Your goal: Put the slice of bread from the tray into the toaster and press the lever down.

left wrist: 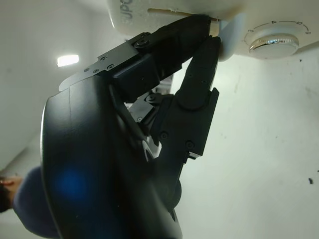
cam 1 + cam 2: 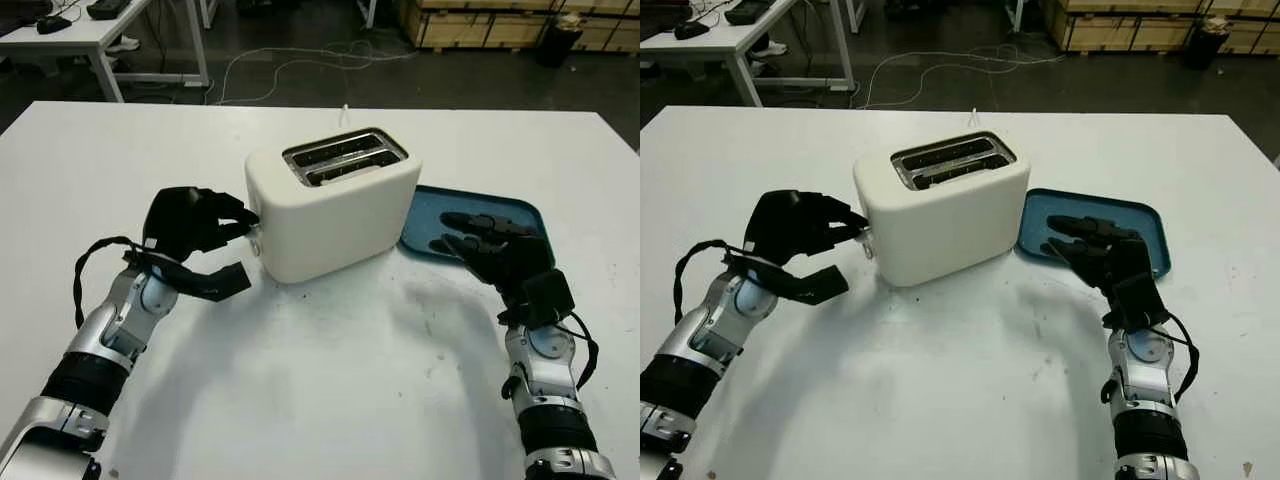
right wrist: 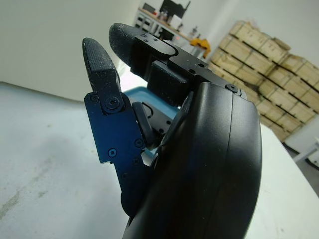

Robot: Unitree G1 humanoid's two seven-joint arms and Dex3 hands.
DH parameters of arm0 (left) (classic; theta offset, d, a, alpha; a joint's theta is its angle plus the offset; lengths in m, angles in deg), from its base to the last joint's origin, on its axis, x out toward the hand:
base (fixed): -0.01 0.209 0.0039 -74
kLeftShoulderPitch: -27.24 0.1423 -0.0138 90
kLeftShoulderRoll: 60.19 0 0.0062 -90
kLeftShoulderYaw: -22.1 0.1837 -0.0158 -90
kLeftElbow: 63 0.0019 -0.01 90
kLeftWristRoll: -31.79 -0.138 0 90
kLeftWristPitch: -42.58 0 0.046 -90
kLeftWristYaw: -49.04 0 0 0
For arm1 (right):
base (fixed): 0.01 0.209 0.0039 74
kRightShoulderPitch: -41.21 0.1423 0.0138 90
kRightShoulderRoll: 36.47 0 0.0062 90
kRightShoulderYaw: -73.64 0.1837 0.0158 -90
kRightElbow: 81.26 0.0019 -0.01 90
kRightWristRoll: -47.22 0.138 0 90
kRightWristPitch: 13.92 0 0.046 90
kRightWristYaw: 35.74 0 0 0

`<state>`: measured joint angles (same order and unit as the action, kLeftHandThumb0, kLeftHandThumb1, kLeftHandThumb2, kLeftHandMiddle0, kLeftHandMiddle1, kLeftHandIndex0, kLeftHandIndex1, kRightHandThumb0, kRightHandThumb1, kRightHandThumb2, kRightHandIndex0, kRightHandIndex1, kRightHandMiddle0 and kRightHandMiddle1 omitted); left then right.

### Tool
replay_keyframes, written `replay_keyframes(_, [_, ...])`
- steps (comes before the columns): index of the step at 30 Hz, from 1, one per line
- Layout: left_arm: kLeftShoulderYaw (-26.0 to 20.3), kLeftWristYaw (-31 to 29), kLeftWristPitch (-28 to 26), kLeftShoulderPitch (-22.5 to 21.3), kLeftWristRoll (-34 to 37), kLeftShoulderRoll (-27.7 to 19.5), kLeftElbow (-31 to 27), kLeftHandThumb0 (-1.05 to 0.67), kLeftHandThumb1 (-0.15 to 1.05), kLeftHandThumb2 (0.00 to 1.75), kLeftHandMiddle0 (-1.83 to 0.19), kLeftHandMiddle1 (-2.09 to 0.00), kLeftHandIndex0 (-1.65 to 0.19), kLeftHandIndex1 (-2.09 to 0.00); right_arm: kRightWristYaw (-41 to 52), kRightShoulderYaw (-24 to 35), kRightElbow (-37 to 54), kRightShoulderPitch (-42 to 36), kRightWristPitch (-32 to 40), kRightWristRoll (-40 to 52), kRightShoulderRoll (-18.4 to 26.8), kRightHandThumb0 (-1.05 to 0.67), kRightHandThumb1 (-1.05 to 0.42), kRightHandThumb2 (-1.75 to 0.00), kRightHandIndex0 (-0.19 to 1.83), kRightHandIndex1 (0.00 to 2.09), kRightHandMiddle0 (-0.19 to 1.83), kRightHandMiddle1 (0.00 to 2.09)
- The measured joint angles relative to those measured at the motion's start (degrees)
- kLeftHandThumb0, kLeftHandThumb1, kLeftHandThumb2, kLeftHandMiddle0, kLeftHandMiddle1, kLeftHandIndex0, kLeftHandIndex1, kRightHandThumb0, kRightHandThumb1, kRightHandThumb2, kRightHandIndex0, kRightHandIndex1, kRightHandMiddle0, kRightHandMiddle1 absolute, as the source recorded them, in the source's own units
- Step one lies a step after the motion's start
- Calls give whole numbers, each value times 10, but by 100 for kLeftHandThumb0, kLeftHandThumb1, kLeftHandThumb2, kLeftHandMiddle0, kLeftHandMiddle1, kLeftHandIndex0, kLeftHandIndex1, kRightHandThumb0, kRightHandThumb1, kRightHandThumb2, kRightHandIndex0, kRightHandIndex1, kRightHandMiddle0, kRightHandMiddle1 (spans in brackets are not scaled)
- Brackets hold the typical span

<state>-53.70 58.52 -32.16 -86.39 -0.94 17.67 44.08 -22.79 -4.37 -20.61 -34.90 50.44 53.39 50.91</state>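
Toaster (image 2: 335, 205) — mid-table, slots (image 2: 343, 158) up, long axis running left to right and angled slightly away; bread apparently already in the slots, though not clearly seen. Lever (image 1: 219, 37) — on the toaster's left end face, above the dial (image 1: 273, 42); left hand (image 2: 195, 222) the nearer, fingertips (image 1: 207, 27) on it, grasping nothing. Tray (image 2: 500, 212) — just right of the toaster, bare. Right hand (image 2: 495, 250) — released, over the tray's near edge. Judged: press remains.

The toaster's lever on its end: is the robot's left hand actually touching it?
Touching. In the left wrist view the left hand's fingertips press right against the lever on the end of the toaster, beside the dial, with no gap.
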Motion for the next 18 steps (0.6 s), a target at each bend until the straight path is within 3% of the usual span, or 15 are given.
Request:
replay_keyframes(4, [1,-15,-23,-6,1,7,-5,-28,73,0,-93,-130,-135,-1,0,0,0,0,0,0,0,-44,-80,0,128,17,120,1])
replay_keyframes(6, [1,-12,-23,-17,1,20,17,-23,70,0,-97,-119,-138,-2,0,1,0,-1,0,-1,1,-44,-81,0,128,18,121,1])
replay_keyframes(8, [1,8,-14,-31,1,39,60,-19,69,0,-99,-111,-138,-3,0,1,0,-1,0,-1,2,-44,-81,0,128,18,121,1])
replay_keyframes(13, [0,76,19,-59,14,71,187,-15,75,1,-86,-127,-131,0,0,2,5,-11,0,-1,7,-45,-81,0,127,19,120,0])
replay_keyframes(18, [0,125,80,-79,47,83,277,-14,78,1,-89,-121,-130,-1,0,9,17,-24,0,-1,27,-46,-82,0,129,21,121,1])
